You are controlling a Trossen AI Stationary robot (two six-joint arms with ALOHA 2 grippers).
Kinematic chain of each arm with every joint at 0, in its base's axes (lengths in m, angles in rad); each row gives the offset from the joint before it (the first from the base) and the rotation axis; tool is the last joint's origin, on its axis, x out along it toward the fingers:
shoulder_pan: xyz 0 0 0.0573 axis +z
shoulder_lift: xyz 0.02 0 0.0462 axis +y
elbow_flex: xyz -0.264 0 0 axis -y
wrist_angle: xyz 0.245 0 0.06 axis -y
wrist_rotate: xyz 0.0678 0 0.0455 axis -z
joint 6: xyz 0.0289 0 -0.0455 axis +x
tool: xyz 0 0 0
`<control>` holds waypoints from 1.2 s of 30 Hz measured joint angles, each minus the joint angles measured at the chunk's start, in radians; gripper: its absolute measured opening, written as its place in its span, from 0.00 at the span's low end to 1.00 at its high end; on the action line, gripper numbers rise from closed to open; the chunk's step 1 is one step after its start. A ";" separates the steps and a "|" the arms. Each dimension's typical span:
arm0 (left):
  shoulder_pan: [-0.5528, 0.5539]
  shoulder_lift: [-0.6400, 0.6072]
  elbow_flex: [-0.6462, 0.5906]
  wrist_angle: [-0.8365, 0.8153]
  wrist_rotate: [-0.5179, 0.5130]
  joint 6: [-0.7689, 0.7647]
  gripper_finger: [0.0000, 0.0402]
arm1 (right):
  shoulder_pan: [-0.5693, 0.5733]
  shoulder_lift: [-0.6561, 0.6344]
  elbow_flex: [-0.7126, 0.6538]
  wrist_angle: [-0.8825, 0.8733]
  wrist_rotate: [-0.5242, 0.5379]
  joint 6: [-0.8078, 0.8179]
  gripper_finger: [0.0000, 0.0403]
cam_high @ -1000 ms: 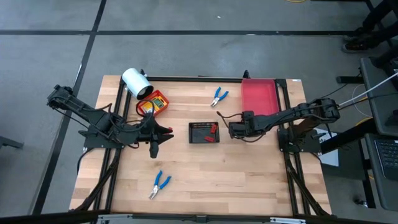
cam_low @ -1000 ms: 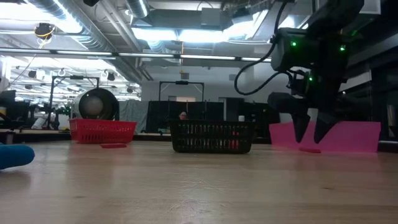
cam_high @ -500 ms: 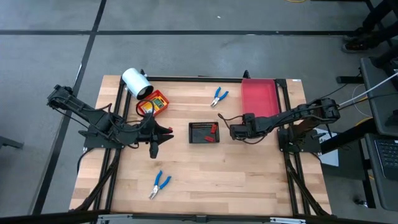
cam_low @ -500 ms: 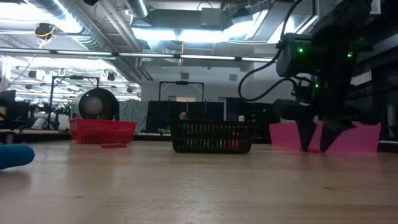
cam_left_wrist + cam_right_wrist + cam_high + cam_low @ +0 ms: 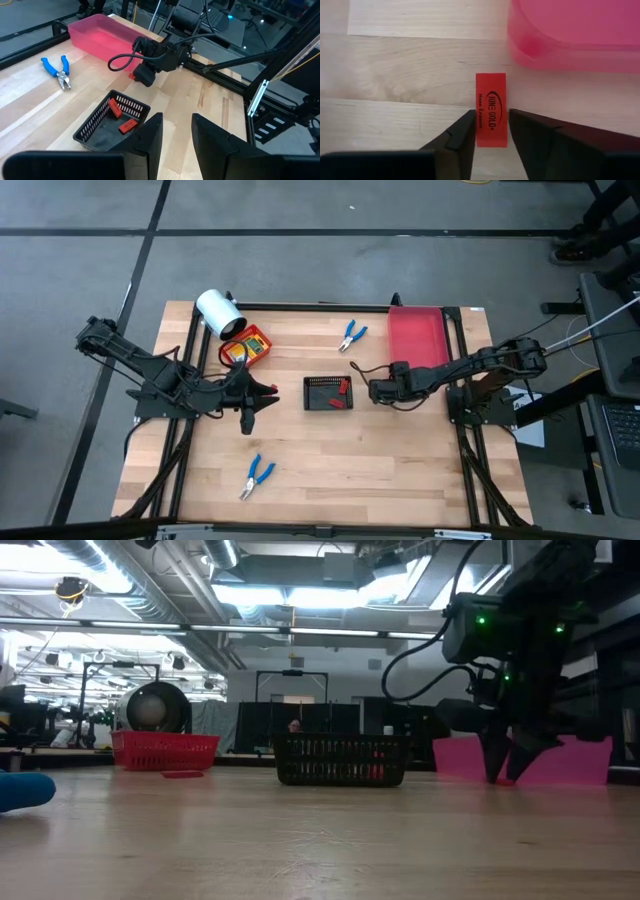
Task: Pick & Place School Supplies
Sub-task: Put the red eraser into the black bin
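The right end effector [image 5: 490, 131] is lowered to the bench [image 5: 350, 450] just beside the near corner of the pink tray [image 5: 580, 30], its two dark fingers [image 5: 457, 132] spread on either side of a small red rectangular piece [image 5: 491, 109] printed with dark lettering; the piece lies flat on the wood between the fingertips, and whether they touch it cannot be told. Seen from above, this end effector [image 5: 378, 391] sits between the pink tray [image 5: 415, 330] and the black basket [image 5: 328, 394], close to the basket's side. Two more red pieces [image 5: 122, 117] lie inside the black basket [image 5: 90, 132]. The left end effector [image 5: 262, 394] waits on the other side of the basket, fingers [image 5: 150, 137] parted with nothing between them. A yellow-orange box [image 5: 246, 347] rests in a red basket [image 5: 232, 358] beyond the left end effector, touching a white roll [image 5: 217, 311]. One pair of blue-handled pliers [image 5: 351, 334] lies beside the pink tray, away from the black basket; another pair of blue-handled pliers [image 5: 256, 475] lies well apart, toward the bench's front edge.
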 joint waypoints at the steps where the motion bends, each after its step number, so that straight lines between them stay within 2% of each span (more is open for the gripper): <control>1: 0.000 0.000 0.000 0.005 0.000 0.000 0.25 | 0.000 0.000 0.000 0.003 -0.002 0.000 0.29; 7: 0.000 0.000 0.000 0.011 -0.002 0.001 0.25 | 0.004 0.000 0.000 0.021 -0.004 0.000 0.21; 12: 0.000 0.000 0.000 0.011 -0.002 0.001 0.25 | 0.030 0.000 0.004 0.022 -0.005 0.002 0.19; 17: 0.000 0.000 0.000 0.012 -0.003 0.001 0.25 | 0.092 0.001 0.046 0.064 -0.092 -0.003 0.19; 24: 0.000 0.000 0.000 0.015 -0.003 -0.003 0.25 | 0.236 0.002 0.192 0.088 -0.076 -0.046 0.19; 28: 0.000 0.000 0.000 0.015 -0.003 -0.005 0.25 | 0.287 0.002 0.307 0.088 -0.023 -0.104 0.19; 32: 0.000 0.000 0.000 0.015 -0.004 -0.005 0.25 | 0.286 0.002 0.391 0.088 0.022 -0.184 0.19; 36: 0.000 0.000 0.000 0.015 -0.005 -0.006 0.25 | 0.225 0.011 0.408 0.104 0.052 -0.257 0.19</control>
